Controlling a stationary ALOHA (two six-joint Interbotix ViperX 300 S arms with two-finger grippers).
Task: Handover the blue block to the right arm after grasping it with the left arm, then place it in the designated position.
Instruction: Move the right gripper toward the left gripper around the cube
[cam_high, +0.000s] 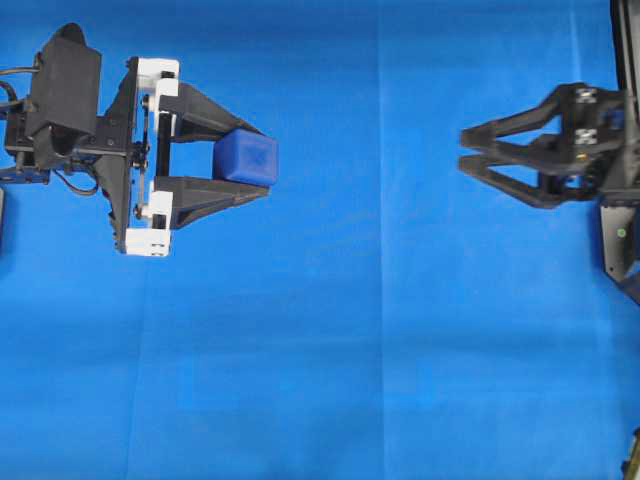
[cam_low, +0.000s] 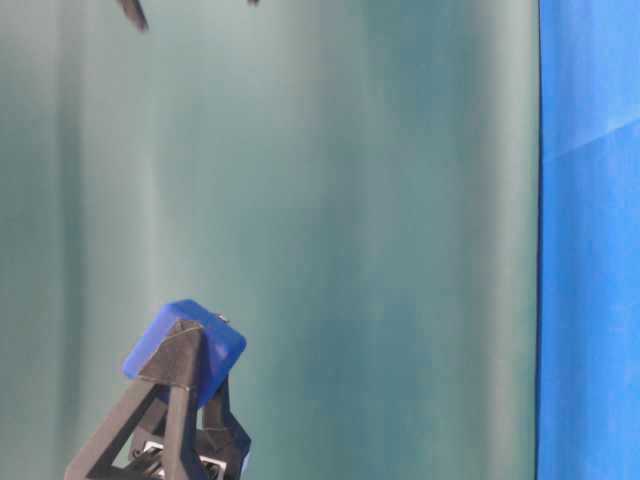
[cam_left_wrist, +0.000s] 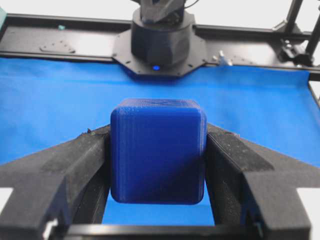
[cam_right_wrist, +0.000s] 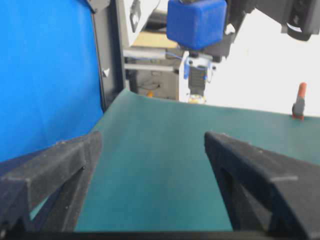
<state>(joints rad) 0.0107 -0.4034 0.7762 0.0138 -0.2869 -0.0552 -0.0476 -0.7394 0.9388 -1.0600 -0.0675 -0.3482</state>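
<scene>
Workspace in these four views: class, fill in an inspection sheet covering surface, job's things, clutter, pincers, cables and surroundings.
Surface: blue cloth, faint fold lines.
Job's things: blue block held off the cloth between the left pincer's fingers.
Clutter: nothing seen.
Pincers: left pincer shut on the blue block; right pincer open, holding nothing, apart from the block and facing it.
Cables: black cables at the left arm's rear.
Surroundings: green backdrop; black frame past the cloth's edge; orange-handled clamp.
</scene>
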